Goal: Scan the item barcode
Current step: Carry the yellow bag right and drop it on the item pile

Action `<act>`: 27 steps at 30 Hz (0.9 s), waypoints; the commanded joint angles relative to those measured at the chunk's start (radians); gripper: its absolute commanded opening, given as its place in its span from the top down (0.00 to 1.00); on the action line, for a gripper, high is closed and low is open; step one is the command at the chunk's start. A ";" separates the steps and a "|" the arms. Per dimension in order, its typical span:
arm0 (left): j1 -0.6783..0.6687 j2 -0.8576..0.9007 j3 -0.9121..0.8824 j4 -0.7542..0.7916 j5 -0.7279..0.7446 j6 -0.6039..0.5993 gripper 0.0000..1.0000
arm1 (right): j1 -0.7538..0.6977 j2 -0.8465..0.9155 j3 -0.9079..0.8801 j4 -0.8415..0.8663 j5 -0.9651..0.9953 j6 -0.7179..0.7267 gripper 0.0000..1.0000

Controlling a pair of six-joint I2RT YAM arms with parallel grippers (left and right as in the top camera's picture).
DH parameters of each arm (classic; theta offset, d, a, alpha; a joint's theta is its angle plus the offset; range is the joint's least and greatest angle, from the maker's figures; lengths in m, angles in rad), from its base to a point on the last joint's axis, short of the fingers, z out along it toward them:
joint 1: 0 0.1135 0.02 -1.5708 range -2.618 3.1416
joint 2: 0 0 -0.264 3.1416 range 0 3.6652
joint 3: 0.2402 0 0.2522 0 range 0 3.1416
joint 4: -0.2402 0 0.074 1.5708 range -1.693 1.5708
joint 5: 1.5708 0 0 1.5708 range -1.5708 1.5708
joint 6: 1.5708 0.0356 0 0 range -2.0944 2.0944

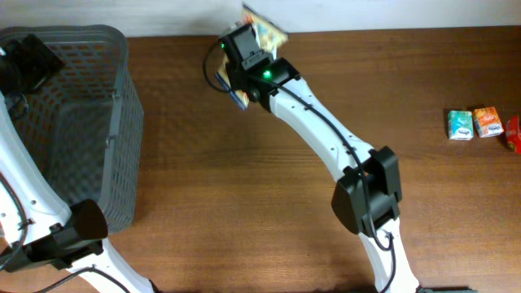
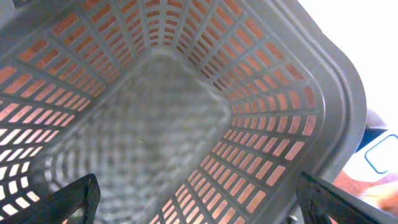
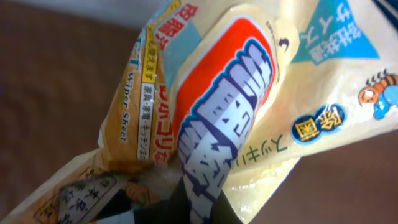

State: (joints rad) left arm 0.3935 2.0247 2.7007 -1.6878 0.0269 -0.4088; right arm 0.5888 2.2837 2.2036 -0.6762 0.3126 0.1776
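Observation:
The item (image 3: 236, 93) is a yellow crinkly packet with a red and blue logo and Japanese print. My right gripper (image 3: 202, 202) is shut on a pinched fold of it, and the packet fills the right wrist view. Overhead, the item (image 1: 267, 32) sticks out past the right gripper (image 1: 244, 50) at the table's far edge. No barcode shows on the faces in view. My left gripper (image 2: 202, 205) is open, its dark fingertips (image 2: 78, 199) spread wide above the inside of the grey basket (image 2: 155, 124), holding nothing.
The grey mesh basket (image 1: 73, 122) stands at the left of the brown table. At the right edge lie small cartons: a blue-green one (image 1: 460, 124), an orange one (image 1: 487, 122) and a red one (image 1: 514, 134).

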 commanded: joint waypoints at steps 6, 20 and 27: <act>0.002 -0.024 0.008 0.000 0.004 -0.006 0.01 | -0.114 0.150 0.007 0.281 -0.087 -0.188 0.96; 0.002 -0.024 0.008 0.000 0.004 -0.006 0.01 | -0.446 -0.140 0.007 0.028 -0.035 0.179 0.96; 0.002 -0.024 0.008 0.000 0.004 -0.006 0.01 | -0.891 -0.107 0.007 -0.262 -0.040 0.208 0.96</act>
State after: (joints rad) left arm 0.3935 2.0247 2.7007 -1.6878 0.0269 -0.4088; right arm -0.2287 2.1601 2.2082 -0.9180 0.2684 0.3664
